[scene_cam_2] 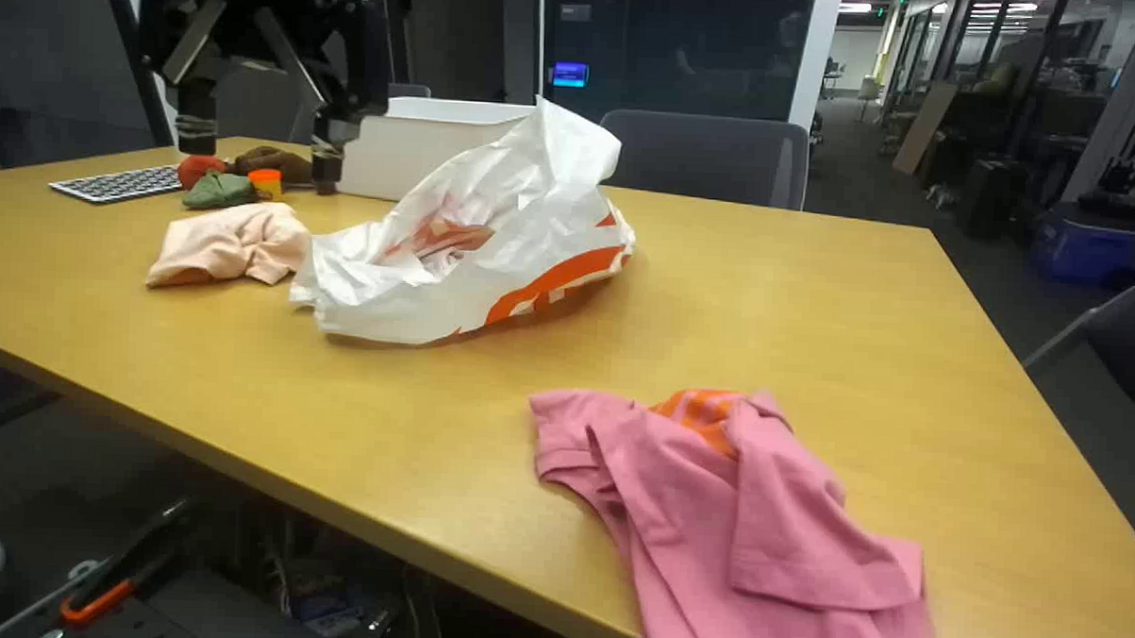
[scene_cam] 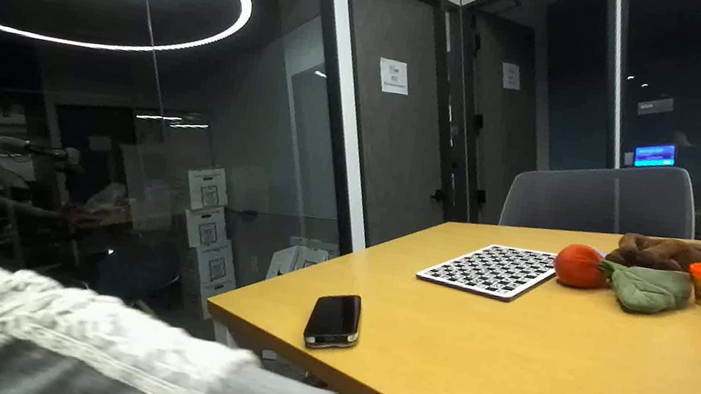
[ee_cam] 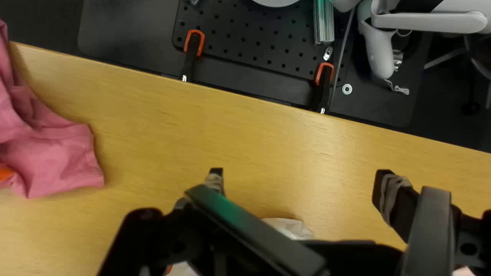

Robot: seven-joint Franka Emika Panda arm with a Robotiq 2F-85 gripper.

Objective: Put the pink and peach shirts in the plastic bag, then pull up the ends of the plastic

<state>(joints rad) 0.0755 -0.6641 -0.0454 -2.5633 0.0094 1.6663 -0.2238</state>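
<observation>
Checkerboard point(scene_cam_2: 119, 185) is farthest left in an exterior view, flat on the table point(scene_cam_2: 767, 288) and behind the claw point(scene_cam_2: 262, 148). Then a round red thing point(scene_cam_2: 200, 169) and a green cloth thing point(scene_cam_2: 221, 192), also back there and lower than the claw. Next, the peach shirt point(scene_cam_2: 226, 243) is crumpled below the claw, right by one end of the plastic bag point(scene_cam_2: 513, 251), can't tell if they touch. Claw's hanging in midair, fully released, fingers point(scene_cam_2: 328, 161) spread wide. An orange-lidded tub point(scene_cam_2: 265, 186) shows low behind it. A white bin point(scene_cam_2: 375, 156) is to its right and further back. The bag is lower and right of the claw, slumped, something reddish point(scene_cam_2: 452, 237) in its mouth (can't tell what). The pink shirt point(scene_cam_2: 739, 533) is way right of the claw, in the foreground, bunched up on the table.
</observation>
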